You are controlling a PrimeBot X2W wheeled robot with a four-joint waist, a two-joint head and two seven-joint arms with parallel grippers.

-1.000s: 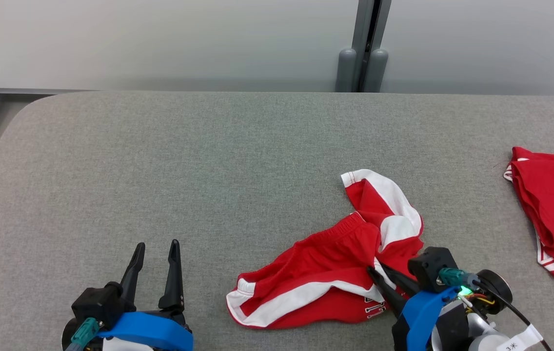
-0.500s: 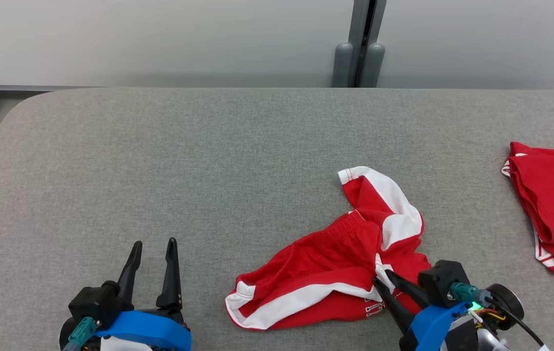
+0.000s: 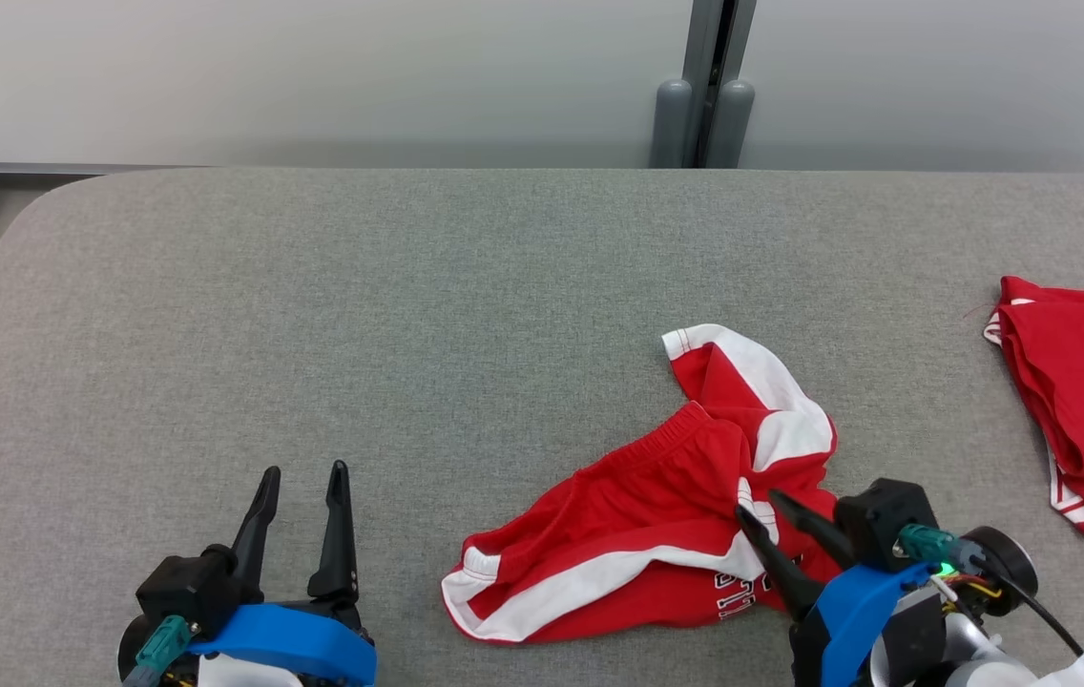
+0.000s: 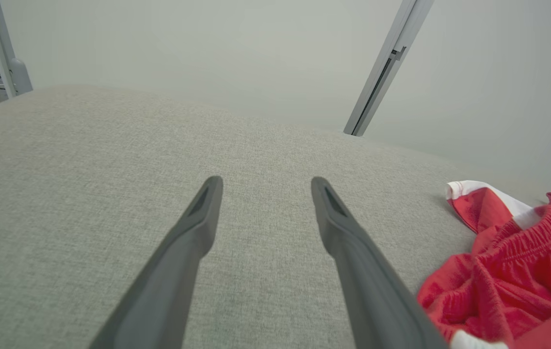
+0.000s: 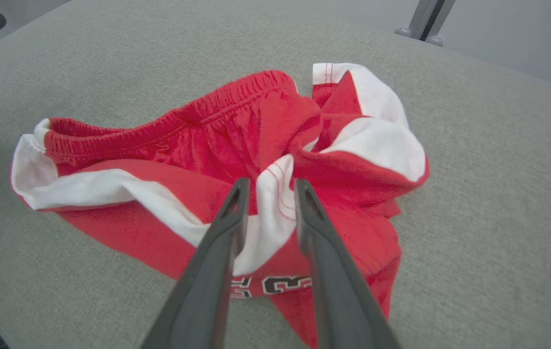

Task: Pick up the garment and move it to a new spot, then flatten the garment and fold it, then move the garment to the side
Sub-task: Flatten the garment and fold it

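Across the grey fabric bench (image 3: pixel 313 286) the crumpled red-and-white shorts (image 3: pixel 637 534) lie front-right — right pincer (image 3: pixel 757 503) parted over their white stripe, left pincer (image 3: pixel 305 468) wide and empty — so flattening likely wants both gripping waistband corners, pulling apart.

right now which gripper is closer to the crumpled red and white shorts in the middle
Right. The right gripper is over the right end of the shorts, its fingers straddling a white stripe. The left gripper hovers over bare table, well apart to their left.
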